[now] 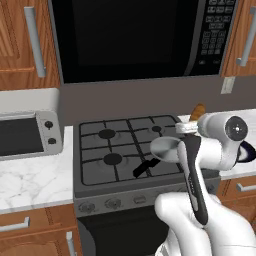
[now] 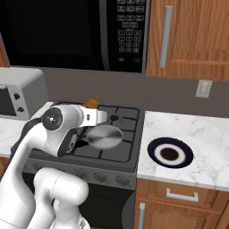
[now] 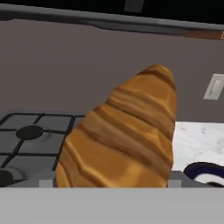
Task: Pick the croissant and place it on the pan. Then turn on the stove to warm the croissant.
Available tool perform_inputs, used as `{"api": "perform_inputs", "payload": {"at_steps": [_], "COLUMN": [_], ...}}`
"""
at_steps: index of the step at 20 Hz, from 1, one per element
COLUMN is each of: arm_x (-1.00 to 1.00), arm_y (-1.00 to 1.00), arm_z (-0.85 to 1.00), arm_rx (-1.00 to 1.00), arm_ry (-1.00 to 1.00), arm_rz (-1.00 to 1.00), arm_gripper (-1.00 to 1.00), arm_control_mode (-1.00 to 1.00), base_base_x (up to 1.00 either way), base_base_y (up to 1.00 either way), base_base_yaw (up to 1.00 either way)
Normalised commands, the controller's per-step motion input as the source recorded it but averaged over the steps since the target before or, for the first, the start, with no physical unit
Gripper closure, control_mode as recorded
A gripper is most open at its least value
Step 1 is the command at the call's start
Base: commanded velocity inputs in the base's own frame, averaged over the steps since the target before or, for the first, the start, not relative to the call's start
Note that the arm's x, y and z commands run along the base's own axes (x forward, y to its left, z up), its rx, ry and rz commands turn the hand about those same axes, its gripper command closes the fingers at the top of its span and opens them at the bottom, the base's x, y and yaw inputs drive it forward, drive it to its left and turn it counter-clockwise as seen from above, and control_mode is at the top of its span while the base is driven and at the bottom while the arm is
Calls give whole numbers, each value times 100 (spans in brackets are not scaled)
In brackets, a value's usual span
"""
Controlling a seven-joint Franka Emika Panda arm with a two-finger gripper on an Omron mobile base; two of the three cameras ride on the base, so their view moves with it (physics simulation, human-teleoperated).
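**pan_fan:** What am I looking at from your end? Front to back please.

**me:** Nearest to me is the row of knobs (image 1: 112, 203) on the front of the stove (image 1: 100, 150), none of them touched as far as I can tell. Just past them the pan (image 1: 167, 149) sits on the near right burner, empty, with its black handle pointing toward the near left. Above the pan, up in the air, my gripper (image 1: 189, 126) is clamped on the croissant (image 1: 198, 112), jaws spread wide because it's a fat thing to hold. It hangs roughly over the pan's near side, though I can't say exactly where. The tip pokes up past the hand toward the back wall.

**pan_fan:** Does it handle okay?

**me:** My guess is it's very light, so weight is no worry. It's probably soft and flaky, so a hard squeeze could crush it. It also tapers toward the ends, and I'd expect it to slide or swivel if pinched near a tip. I'd take it across the thick middle, which looks like where I have it, but my fingertips are hidden behind it.

**pan_fan:** And that plate?

**me:** The blue plate (image 2: 151, 152) is on the counter to the right, well clear.
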Motion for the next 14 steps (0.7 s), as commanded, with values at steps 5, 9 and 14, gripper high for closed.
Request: {"api": "perform_inputs", "payload": {"at_steps": [5,9,14], "arm_x": [-1,9,24], "arm_y": [20,0,0], "arm_z": [0,-38,-61], "arm_rx": [-2,0,-3], "arm_ry": [-1,0,2], "arm_rz": [2,0,0], "arm_gripper": [100,100,100], "arm_control_mode": [-100,-100,-100], "base_base_x": [0,0,0], "base_base_y": [0,0,0], "base_base_yaw": [0,0,0]}}
